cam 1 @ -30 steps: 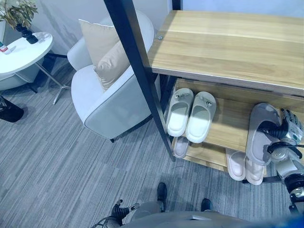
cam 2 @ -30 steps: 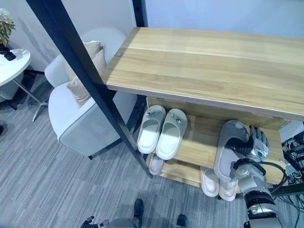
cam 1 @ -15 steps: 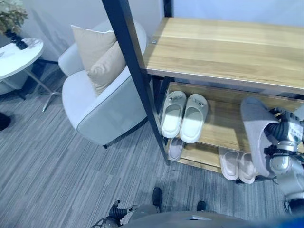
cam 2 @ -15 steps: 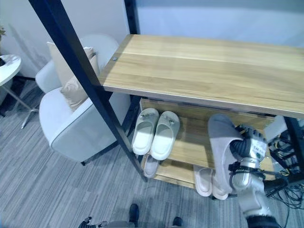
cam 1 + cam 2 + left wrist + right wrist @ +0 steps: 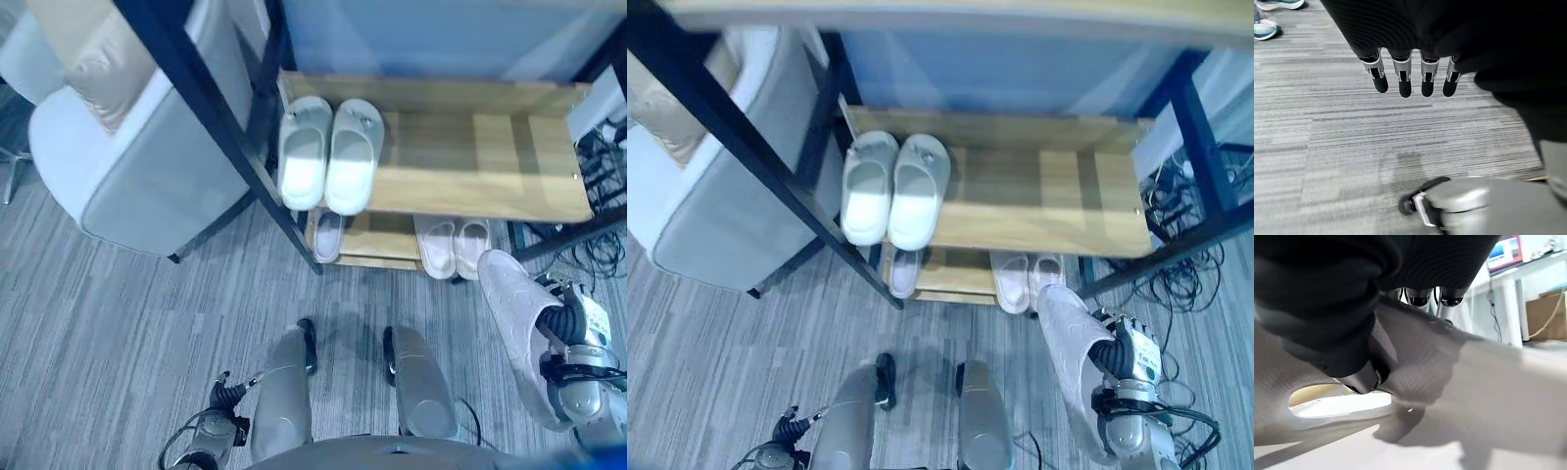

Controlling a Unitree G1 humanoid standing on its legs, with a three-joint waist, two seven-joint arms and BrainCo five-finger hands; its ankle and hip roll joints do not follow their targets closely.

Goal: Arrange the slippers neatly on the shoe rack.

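At far left stands a pale armchair [image 5: 118, 166] with a tan cushion [image 5: 93, 59] on its seat, just beside the black post of the shoe rack [image 5: 509, 162]; the left hand [image 5: 1410, 78] hangs low over the grey carpet [image 5: 108, 323], its fingers straight and relaxed, holding nothing; two shoes [image 5: 1268, 22] lie on the carpet well beyond it; on the rack's wooden middle shelf a pair of white slippers [image 5: 328, 152] sits side by side at the left end, toes inward; on the shelf below, a single pale slipper [image 5: 328, 235] lies at the left and a pinkish pair [image 5: 453, 245] lies further right; at far right, off the rack and above the carpet, the right hand [image 5: 1127, 357] grips a grey slipper [image 5: 519, 333], thumb tucked inside the strap and fingers curled over its top, the slipper tilted with its toe toward the rack.
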